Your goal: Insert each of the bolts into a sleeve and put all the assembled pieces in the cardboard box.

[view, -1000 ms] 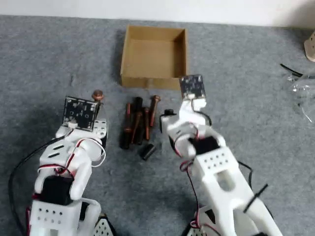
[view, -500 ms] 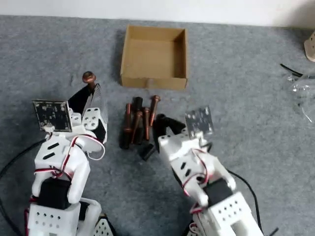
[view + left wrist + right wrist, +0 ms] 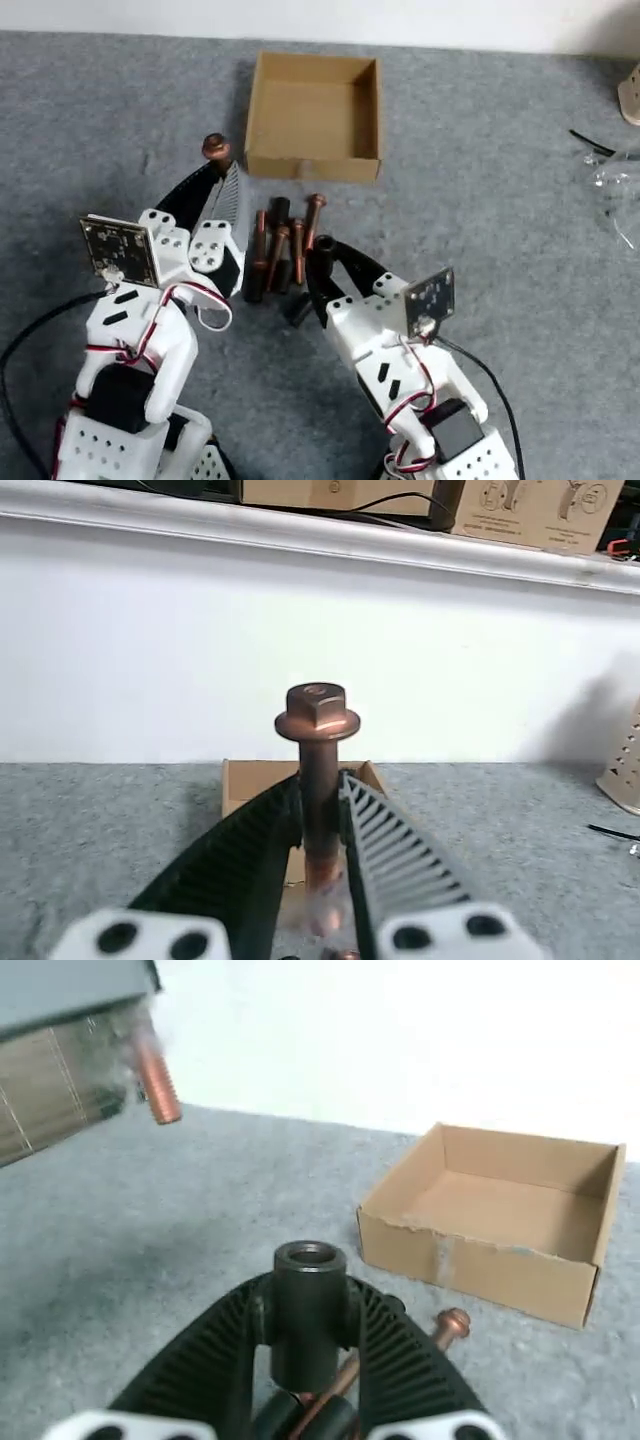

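As the high view shows, my left gripper (image 3: 221, 178) is clamped on one bolt (image 3: 215, 148), head up, just off the front left corner of the cardboard box (image 3: 312, 162). My right gripper (image 3: 322, 262) is clamped on a black sleeve (image 3: 322, 246) before the box front. Between them, near that front wall, lies the pile of loose bolts and sleeves (image 3: 278, 250). From the left wrist view, the bolt (image 3: 319, 750) stands upright with the jaws closed on its shank, the box (image 3: 250, 776) behind it. From the right wrist view, the sleeve (image 3: 308, 1290) stands bore up, the box (image 3: 480, 1260) beyond. The box holds nothing. I judge that no piece is assembled yet: the first insertion is pending and all the others remain.
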Available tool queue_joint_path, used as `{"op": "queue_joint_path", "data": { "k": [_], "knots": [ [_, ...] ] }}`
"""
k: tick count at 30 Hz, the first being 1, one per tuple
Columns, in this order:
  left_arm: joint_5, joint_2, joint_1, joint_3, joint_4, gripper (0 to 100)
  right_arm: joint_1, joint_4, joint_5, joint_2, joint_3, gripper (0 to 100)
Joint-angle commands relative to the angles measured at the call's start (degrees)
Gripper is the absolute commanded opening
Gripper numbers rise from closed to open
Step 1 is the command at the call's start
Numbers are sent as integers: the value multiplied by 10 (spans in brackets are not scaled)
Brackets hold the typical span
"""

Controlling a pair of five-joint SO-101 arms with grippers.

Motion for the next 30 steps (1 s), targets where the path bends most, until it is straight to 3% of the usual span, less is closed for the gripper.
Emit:
{"op": "queue_joint_path", "data": {
  "k": [1, 5, 14, 30],
  "knots": [
    [5, -14, -4, -36, -17, 7, -15, -21, 7, -14, -8, 4],
    [6, -36, 27, -33, -15, 6, -28, -21, 11, -13, -7, 4],
    [6, -157, 153, 22, -3, 6, -65, -19, 105, -13, 21, 4],
    [32, -221, 166, 149, -1, 6, -64, -19, 115, -14, 24, 4]
  ]
}}
